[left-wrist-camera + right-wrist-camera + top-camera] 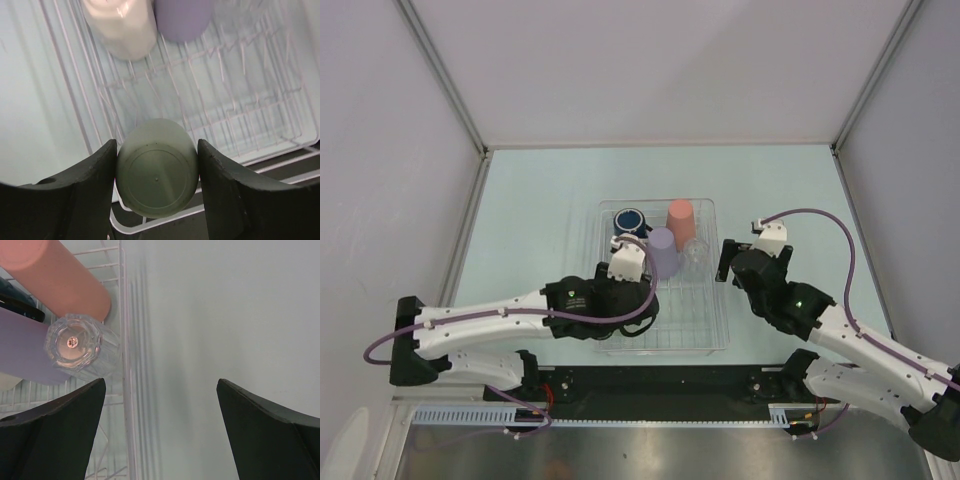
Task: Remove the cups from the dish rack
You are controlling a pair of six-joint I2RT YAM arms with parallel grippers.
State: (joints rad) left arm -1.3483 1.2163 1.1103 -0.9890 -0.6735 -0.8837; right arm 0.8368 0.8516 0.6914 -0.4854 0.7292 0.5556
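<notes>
In the left wrist view my left gripper is shut on the sage green cup, its base facing the camera, at the near edge of the dish rack. The cream-white mug and lavender cup stand beyond it. From above, the rack holds the dark blue mug, salmon cup, lavender cup and clear glass. My left gripper hides the green cup there. My right gripper is open and empty over the table just right of the rack rim, near the clear glass.
The rack sits mid-table on a pale blue-green surface. White walls enclose the back and both sides. A black rail runs along the near edge between the arm bases.
</notes>
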